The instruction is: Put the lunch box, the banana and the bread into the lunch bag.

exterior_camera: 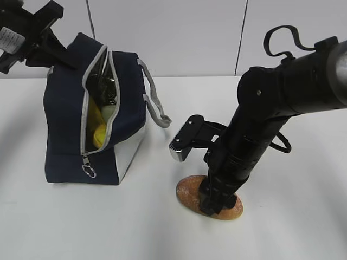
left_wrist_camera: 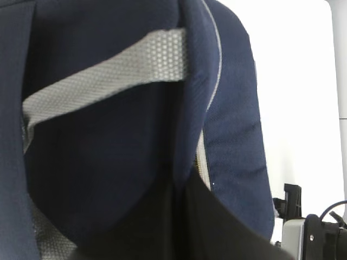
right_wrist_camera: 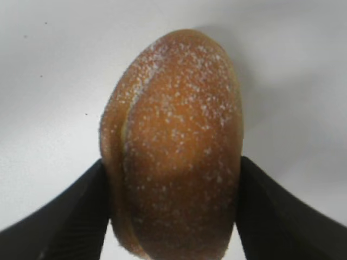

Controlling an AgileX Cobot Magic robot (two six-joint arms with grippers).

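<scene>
The dark navy lunch bag (exterior_camera: 65, 124) stands at the left with its grey zipper open. Yellow of the banana (exterior_camera: 97, 130) shows inside the opening, with a pale green bit (exterior_camera: 110, 111) beside it that may be the lunch box lid. My left gripper (exterior_camera: 66, 57) is shut on the bag's top rear edge; the left wrist view shows its dark fingers (left_wrist_camera: 217, 233) pressed on the navy fabric (left_wrist_camera: 108, 162). The flour-dusted bread (exterior_camera: 190, 192) lies on the table at the right. My right gripper (exterior_camera: 217, 205) is closing on the bread (right_wrist_camera: 173, 135), one finger (right_wrist_camera: 65, 222) on each side.
A grey strap handle (exterior_camera: 154, 103) hangs off the bag's right side, and the other strap (left_wrist_camera: 108, 76) crosses the left wrist view. The zipper's ring pull (exterior_camera: 89, 171) hangs at the bag's lower front. The white table (exterior_camera: 135, 222) lies between bag and bread.
</scene>
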